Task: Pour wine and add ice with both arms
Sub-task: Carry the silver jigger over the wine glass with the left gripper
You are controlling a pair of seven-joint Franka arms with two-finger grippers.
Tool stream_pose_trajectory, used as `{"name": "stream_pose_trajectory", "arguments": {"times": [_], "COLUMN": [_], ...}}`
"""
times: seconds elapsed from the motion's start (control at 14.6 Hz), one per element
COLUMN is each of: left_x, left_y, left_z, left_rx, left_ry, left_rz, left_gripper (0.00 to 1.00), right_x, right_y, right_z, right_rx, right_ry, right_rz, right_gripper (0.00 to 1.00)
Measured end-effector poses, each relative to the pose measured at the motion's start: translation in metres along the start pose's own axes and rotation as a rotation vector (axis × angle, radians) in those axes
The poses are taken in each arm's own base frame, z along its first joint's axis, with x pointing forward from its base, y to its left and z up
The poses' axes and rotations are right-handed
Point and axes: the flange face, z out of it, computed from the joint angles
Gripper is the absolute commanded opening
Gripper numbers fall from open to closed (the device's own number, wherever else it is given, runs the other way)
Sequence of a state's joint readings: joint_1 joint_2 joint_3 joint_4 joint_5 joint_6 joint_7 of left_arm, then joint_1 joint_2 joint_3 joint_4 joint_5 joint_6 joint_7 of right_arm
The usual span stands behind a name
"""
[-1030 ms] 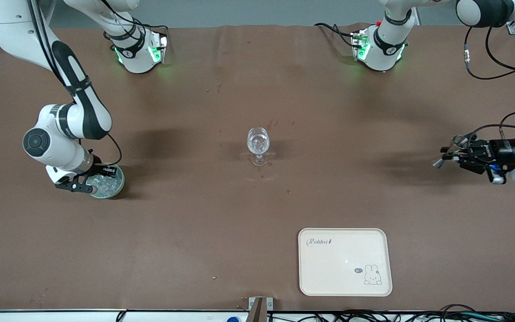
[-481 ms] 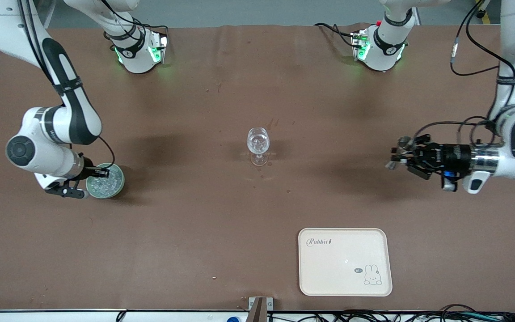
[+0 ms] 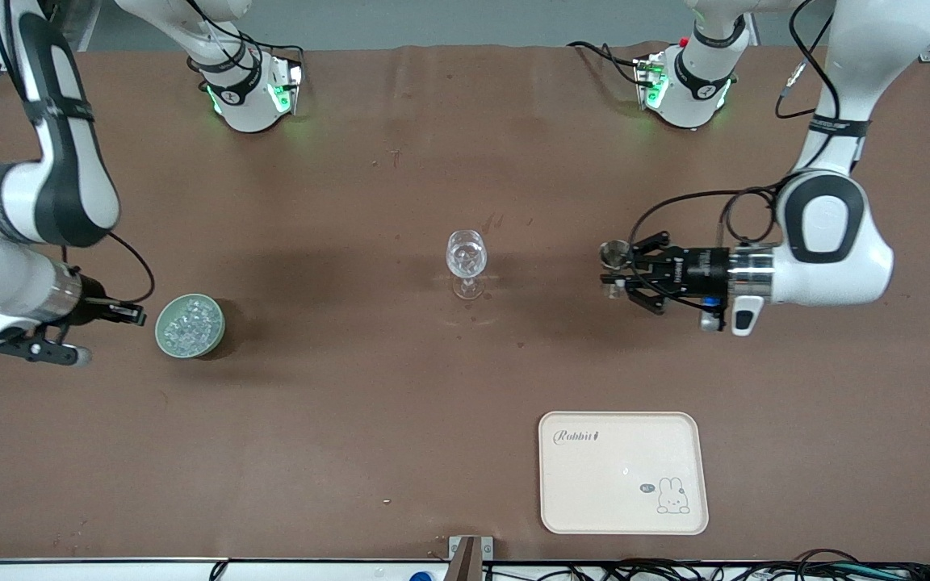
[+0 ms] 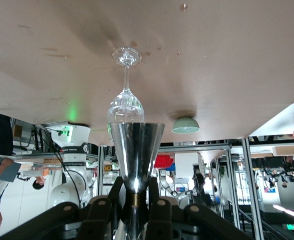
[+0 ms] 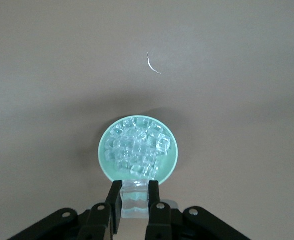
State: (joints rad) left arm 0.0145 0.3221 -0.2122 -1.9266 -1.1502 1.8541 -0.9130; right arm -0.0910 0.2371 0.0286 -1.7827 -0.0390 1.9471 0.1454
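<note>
the right gripper (image 5: 135, 200), clenched on a clear ice cube (image 5: 135, 199), has lifted off the round green bowl (image 3: 190, 325), while the left gripper (image 4: 136, 200), grasping a shiny steel cone-shaped cup (image 4: 136, 152), has closed in on the clear stemmed wine glass (image 3: 466, 260), so pouring looks imminent.

I see a brown table cover (image 3: 368, 379) filling my front view, wrinkled and stained near its middle. A grey floor strip (image 3: 449, 20) shows along the top. Through the left wrist view I make out metal shelving (image 4: 226, 170) and a bright ceiling light (image 4: 291, 212).
</note>
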Motion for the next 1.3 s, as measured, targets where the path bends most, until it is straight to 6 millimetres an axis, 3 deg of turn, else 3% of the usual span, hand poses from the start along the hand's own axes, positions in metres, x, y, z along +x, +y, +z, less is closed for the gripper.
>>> {"name": "stream_pose_trajectory", "arguments": {"times": [0.34, 0.82, 0.96, 1.3], "left_x": [-0.032, -0.062, -0.070, -0.087], "left_y": [0.000, -0.011, -0.013, -0.018], "left_z": [0.069, 0.142, 0.156, 0.179], "left_rx": [-0.005, 0.027, 0.030, 0.075], "left_ry": [0.102, 0.295, 0.364, 0.522], "left_rz": [0.012, 0.089, 0.111, 0.160], "left_gripper": [0.01, 0.01, 0.01, 0.01], "right_x": [-0.046, -0.113, -0.118, -0.113], "right_y": [0.007, 0.017, 0.015, 0.007], "right_z": [-0.106, -0.224, -0.237, -0.235], "right_rx": [0.002, -0.002, -0.002, 0.050], "right_ry": [0.065, 0.079, 0.082, 0.093], "right_rz": [0.004, -0.024, -0.031, -0.042], "right_gripper": [0.01, 0.01, 0.01, 0.01]}}
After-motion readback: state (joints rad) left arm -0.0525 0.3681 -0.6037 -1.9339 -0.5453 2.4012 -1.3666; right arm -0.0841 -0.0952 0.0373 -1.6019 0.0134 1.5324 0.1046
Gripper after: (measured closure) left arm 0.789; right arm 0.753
